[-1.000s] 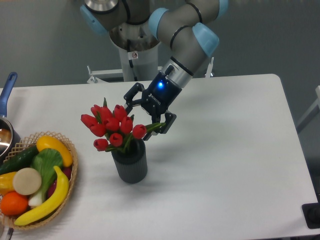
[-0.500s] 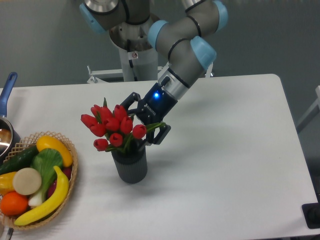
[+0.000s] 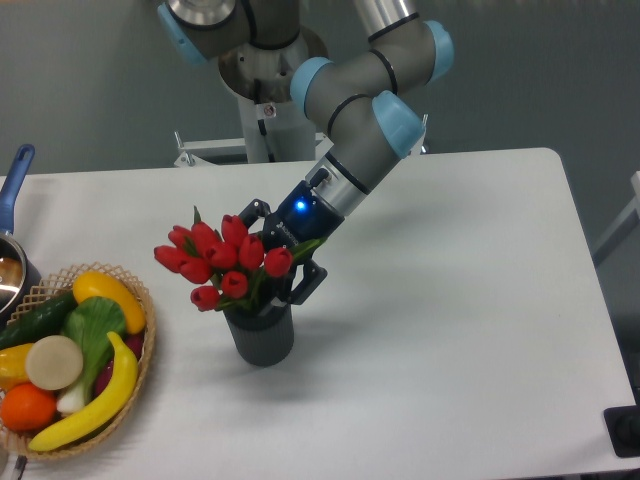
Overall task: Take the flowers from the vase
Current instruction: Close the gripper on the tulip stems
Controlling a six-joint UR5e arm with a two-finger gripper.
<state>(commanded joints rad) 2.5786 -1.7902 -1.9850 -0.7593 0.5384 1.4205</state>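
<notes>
Though the bunch looks sturdy from my screen, I judge the flowers (image 3: pixel 222 260) light and soft: thin stems, closed red heads that would bruise or snap off under a hard squeeze. They stand in the vase (image 3: pixel 261 333), leaning left toward the basket (image 3: pixel 140 375), heads fanned out above the rim.

Claw (image 3: pixel 283 262) sits low behind the bunch on its right side, just above the mouth of the vase. Fingers are spread, one showing dark at the right of the stems near the rim, the other mostly hidden behind the heads. Nothing is pinched between them yet as far as I can see; whether either finger touches a stem I cannot tell, the blooms cover that spot.

Where to take hold: the stems, close above the vase rim, where they gather into one tight column. Not the heads, not the loose leaves, which would slip or tear. A moderate squeeze should do; stems give a little and grip well.

Concern: the vase is small and probably light. If the stems bind in its mouth, it may tip or lift along. A straight upward pull seems safest. Table (image 3: pixel 450 330) around it is white and smooth, so the vase could slide.
</notes>
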